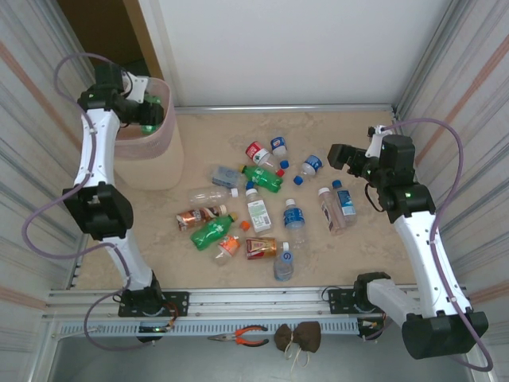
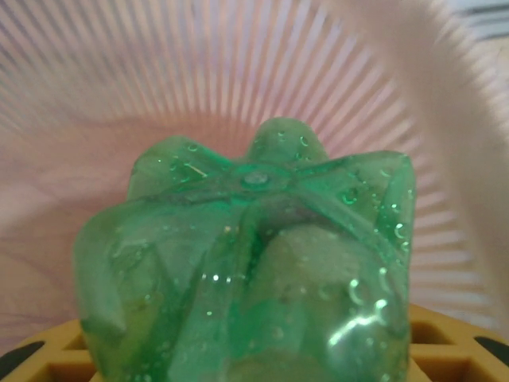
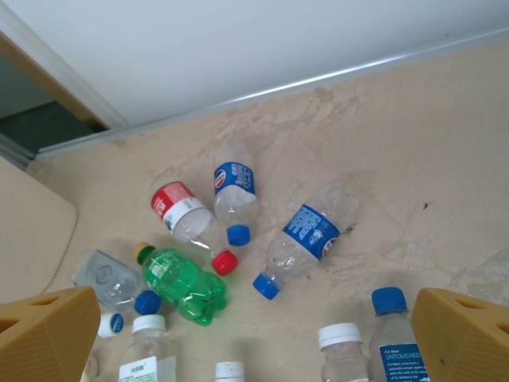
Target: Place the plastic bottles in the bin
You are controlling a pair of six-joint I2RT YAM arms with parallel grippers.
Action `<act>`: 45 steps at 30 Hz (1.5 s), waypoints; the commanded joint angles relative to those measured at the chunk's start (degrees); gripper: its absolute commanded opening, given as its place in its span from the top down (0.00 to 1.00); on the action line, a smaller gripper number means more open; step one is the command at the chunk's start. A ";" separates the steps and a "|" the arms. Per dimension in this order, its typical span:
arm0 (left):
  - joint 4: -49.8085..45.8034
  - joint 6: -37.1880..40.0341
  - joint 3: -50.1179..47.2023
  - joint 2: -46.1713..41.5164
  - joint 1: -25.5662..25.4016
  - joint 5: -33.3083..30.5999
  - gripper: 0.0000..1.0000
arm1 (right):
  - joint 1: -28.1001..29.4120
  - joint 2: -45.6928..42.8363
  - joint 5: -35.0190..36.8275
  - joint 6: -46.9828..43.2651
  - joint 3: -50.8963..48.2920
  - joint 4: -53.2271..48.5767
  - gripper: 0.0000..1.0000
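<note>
My left gripper (image 1: 145,121) holds a clear green plastic bottle (image 2: 254,263) over the tall beige bin (image 1: 155,167).
I am clamped on it, base toward the pink bag liner (image 2: 119,95), so letting go should drop it inside. My right gripper (image 1: 340,156) hangs wide apart above the scattered bottles (image 1: 258,215), placed for the next pick.

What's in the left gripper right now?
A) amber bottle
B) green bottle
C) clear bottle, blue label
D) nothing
B: the left wrist view shows the ribbed base of a green bottle between the fingers of the left gripper, with the pink-lined inside of the bin behind it.
</note>
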 commanded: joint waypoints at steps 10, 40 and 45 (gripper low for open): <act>-1.41 1.63 -8.69 5.80 0.38 -0.09 0.55 | 0.73 -1.36 0.59 -0.50 -2.28 0.48 0.01; -1.44 0.26 -6.39 5.41 0.65 1.26 0.25 | 0.99 7.58 0.84 -1.40 -0.67 -7.77 0.01; 1.17 -2.23 -7.83 0.01 2.56 6.97 0.25 | 0.99 12.63 2.08 -3.22 0.01 -9.87 0.01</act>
